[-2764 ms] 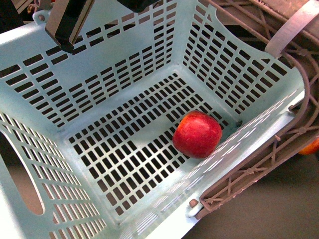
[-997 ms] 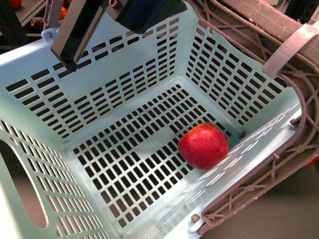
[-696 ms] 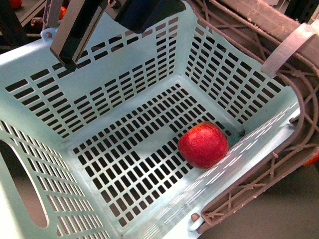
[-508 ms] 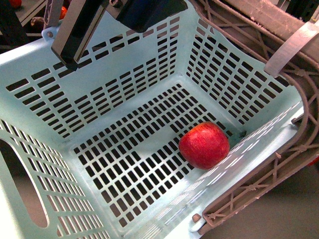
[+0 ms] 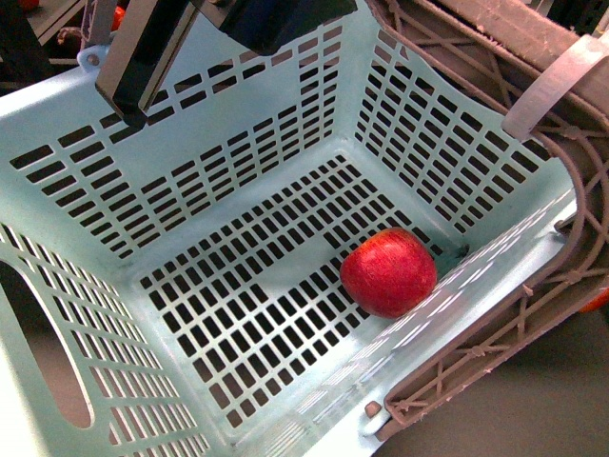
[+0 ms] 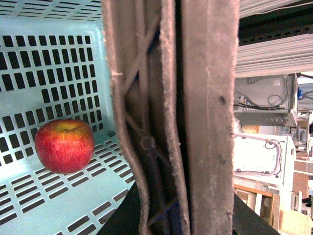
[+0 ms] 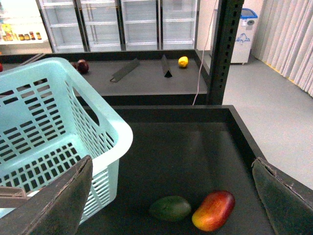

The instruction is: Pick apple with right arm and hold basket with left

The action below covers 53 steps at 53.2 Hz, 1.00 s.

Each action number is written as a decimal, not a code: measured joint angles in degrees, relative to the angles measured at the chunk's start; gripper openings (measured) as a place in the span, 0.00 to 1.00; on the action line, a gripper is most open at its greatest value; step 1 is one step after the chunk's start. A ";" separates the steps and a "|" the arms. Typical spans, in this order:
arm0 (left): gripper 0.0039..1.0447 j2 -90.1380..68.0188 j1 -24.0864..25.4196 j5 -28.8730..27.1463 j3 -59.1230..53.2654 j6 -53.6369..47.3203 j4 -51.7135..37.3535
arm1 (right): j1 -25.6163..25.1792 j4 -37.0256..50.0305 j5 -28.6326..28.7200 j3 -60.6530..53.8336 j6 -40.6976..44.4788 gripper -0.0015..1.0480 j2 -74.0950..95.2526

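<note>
Dark bench, green fruit, red-yellow mango

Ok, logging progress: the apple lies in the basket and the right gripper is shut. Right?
Not quite. The right gripper is open: the right wrist view shows its fingers wide apart with nothing between them. The apple does lie in the basket.

the scene was evenly and brightly lit; glare was streaked across the basket rim, and the brown handle was blurred up close.
</note>
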<state>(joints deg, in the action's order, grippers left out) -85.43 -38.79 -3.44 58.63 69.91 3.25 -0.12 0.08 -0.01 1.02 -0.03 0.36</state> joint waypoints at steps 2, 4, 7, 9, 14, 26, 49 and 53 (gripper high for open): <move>0.16 0.00 0.00 0.04 0.00 0.02 0.02 | 0.00 0.00 0.00 0.00 0.00 0.91 0.00; 0.16 0.00 0.00 0.07 -0.02 0.04 0.02 | 0.00 0.00 0.00 0.00 0.00 0.91 0.00; 0.16 0.00 0.00 0.09 -0.02 0.04 0.02 | 0.00 0.00 0.00 0.00 0.00 0.92 0.00; 0.16 0.00 0.00 0.07 -0.02 0.02 0.02 | 0.00 0.00 0.00 0.00 0.00 0.92 0.00; 0.16 0.00 0.00 0.02 0.00 0.02 0.02 | 0.00 0.00 -0.02 0.00 0.00 0.92 0.00; 0.16 0.59 0.52 -20.37 -1.60 0.20 -8.26 | 0.00 -0.02 -0.02 0.00 0.00 0.92 -0.07; 0.16 2.49 12.94 -17.35 -8.02 6.08 -10.32 | 0.00 -0.02 0.00 0.00 0.00 0.92 -0.07; 0.16 2.43 16.24 -15.69 -10.23 9.14 -10.69 | 0.00 -0.02 0.00 -0.02 0.00 0.92 -0.07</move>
<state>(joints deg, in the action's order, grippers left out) -83.00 -22.55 -19.14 48.40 79.05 -7.44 -0.12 0.05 -0.01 0.99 -0.03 0.30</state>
